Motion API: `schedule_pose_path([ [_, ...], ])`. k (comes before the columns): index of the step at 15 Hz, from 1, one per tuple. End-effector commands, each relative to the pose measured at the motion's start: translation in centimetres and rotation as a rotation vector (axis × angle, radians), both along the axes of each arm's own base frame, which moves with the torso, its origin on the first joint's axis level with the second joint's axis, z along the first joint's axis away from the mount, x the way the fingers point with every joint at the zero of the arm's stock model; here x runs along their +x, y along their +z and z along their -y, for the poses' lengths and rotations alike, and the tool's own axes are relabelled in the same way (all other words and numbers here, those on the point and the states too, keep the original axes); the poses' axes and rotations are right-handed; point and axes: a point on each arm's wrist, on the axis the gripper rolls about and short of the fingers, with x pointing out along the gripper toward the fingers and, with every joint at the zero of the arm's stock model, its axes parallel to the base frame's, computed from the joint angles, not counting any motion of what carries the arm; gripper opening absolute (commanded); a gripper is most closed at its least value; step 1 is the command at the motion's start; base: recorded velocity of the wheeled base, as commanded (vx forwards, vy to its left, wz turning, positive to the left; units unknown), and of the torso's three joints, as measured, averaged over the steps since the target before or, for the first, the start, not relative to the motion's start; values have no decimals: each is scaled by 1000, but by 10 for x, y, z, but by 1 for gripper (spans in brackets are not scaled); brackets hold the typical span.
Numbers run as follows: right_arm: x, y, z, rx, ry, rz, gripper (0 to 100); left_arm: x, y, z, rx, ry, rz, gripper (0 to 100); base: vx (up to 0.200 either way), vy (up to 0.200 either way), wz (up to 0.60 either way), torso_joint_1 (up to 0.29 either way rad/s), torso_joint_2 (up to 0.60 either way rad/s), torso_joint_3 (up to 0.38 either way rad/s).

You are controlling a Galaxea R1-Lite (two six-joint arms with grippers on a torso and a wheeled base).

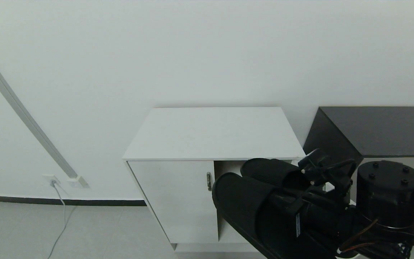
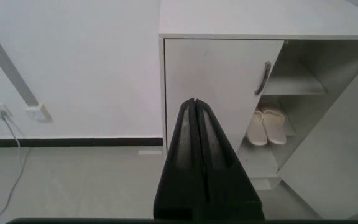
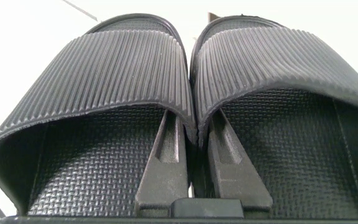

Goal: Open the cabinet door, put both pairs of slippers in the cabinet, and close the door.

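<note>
1. The right gripper (image 3: 194, 124) grasps the pair of black slippers (image 3: 123, 74). One finger is inside each slipper under its strap, and the two adjoining inner side walls are pinched between the fingers.
2. The slippers are held side by side, touching, toes pointing away from the wrist. In the head view they hang in the air in front of the cabinet's (image 1: 210, 133) open right-hand half.
3. Their straps are broad arches of finely ribbed rubbery material. The footbeds have a small raised diamond pattern, and the toes are rounded.
4. The left gripper (image 2: 194, 106) is clenched on nothing, its two flat dark fingers pressed together. It points toward the cabinet, apart from it.
5. The cabinet is a plain white box with a flat matte top. Its left-hand door (image 1: 173, 201) is closed and has a slim metal handle (image 1: 208, 181) at its inner edge.
6. A pair of white slippers (image 2: 267, 126) lies side by side on the lower level, under a white shelf (image 2: 294, 84) (toes facing inward, as far as can be told).
</note>
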Motion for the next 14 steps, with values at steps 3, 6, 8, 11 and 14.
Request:
schedule_pose_path([
  [3, 1, -3, -1, -9, 0, -7, 0, 0, 0, 0, 1, 1, -1, 0, 0, 0, 0, 0, 0, 0],
  [6, 0, -3, 0, -19, 5, 4, 0, 0, 0, 0, 1, 1, -3, 0, 0, 0, 0, 0, 0, 0],
  [8, -2, -5, 1, -25, 9, 6, 0, 0, 0, 0, 1, -1, -3, 0, 0, 0, 0, -60, 123, 70],
  [11, -2, -5, 2, -8, 4, 23, 0, 0, 0, 0, 1, -1, -3, 0, 0, 0, 0, -152, 343, 181],
  [14, -2, -6, 2, -10, 7, 20, 0, 0, 0, 0, 1, 1, -1, 0, 0, 0, 0, -162, 364, 194],
])
